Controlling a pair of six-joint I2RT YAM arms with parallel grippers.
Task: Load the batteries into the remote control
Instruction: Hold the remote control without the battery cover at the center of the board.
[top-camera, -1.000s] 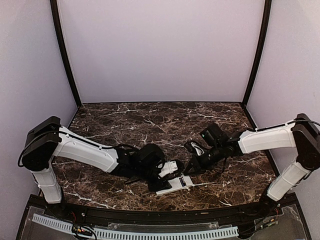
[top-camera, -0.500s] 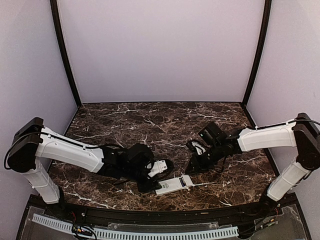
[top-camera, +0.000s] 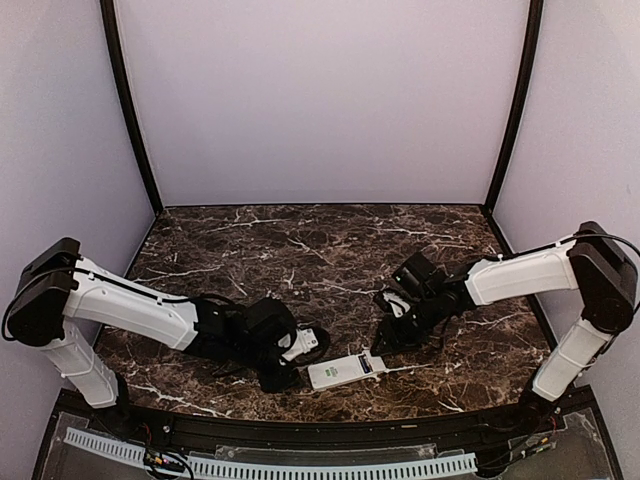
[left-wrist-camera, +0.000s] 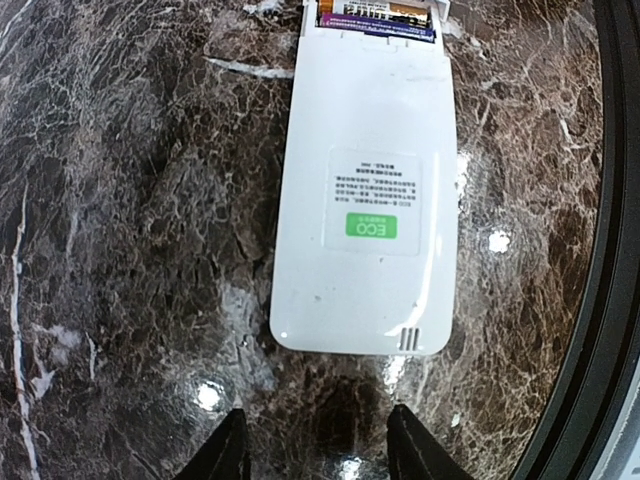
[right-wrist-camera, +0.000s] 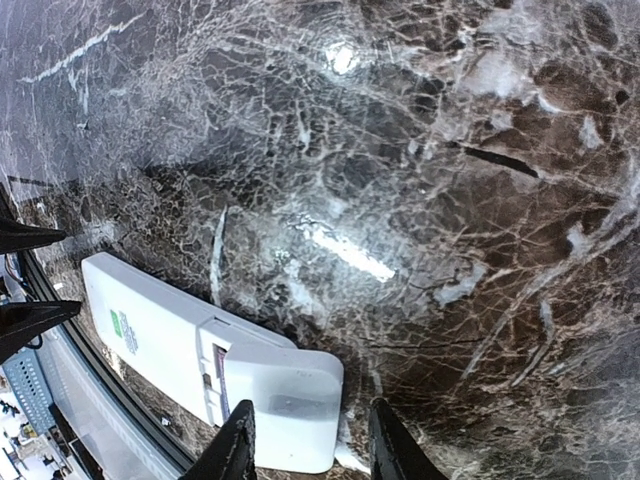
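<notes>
The remote control (top-camera: 342, 372) lies face down near the front edge, its back with a green label (left-wrist-camera: 370, 228) up. In the left wrist view a dark bluish battery (left-wrist-camera: 376, 18) lies in the open compartment at the remote's far end; the pale battery cannot be made out. The white cover plate (right-wrist-camera: 290, 405) lies partly over that end, leaving a slit of the compartment (right-wrist-camera: 213, 385) showing. My left gripper (left-wrist-camera: 322, 455) (top-camera: 308, 350) is open and empty, just short of the remote's near end. My right gripper (right-wrist-camera: 312, 450) (top-camera: 383, 336) is open, straddling the cover plate's edge.
The black raised rim of the table (left-wrist-camera: 600, 250) runs close along the remote's side. The dark marble tabletop (top-camera: 320, 250) stretches back to the lilac walls.
My left arm has drawn back to the left, off the remote, and its gripper now sits clear of the remote's end. My right gripper has shifted slightly lower toward the remote.
</notes>
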